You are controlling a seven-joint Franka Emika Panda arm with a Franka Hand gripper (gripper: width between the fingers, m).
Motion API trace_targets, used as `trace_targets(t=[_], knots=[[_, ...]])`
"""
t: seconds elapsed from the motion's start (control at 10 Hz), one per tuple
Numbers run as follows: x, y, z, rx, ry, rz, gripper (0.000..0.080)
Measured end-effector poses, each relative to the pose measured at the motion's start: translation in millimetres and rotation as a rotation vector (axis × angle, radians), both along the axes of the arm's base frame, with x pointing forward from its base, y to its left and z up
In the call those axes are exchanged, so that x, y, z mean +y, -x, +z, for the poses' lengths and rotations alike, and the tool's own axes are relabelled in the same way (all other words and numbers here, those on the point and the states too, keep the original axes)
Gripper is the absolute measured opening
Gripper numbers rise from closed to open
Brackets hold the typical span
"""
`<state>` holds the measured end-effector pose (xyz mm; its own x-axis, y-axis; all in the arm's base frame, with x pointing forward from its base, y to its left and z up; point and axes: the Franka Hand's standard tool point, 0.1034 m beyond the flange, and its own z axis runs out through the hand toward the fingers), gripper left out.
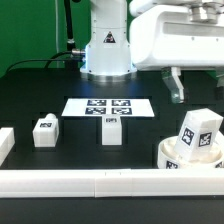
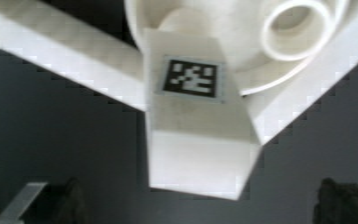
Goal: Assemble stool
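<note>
Hanging open and empty, the gripper (image 1: 177, 92) is above the round seat (image 1: 176, 156) at the exterior view's right, where one leg (image 1: 199, 135) rests tilted on it. A second leg (image 1: 45, 131) and a third leg (image 1: 111, 129) stand apart near the marker board (image 1: 108, 106).

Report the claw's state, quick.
Claw: open, holding nothing; its fingers stand wide either side of a stool leg below, not touching it.
</note>
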<state>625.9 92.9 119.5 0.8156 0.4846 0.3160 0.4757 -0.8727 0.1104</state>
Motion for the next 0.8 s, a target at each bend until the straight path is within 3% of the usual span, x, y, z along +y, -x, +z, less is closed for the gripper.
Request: trace_targets(t=[0.2, 0.5, 0.8], knots=[[11.0, 1.4, 5.5, 0.163, 0.032, -0.018, 0.0649], [17.1, 10.7, 2.1, 0.333, 0.076, -0.009, 0.0649], [3.7, 9.2, -4.2, 0.331, 0.132, 0.207, 0.0649]])
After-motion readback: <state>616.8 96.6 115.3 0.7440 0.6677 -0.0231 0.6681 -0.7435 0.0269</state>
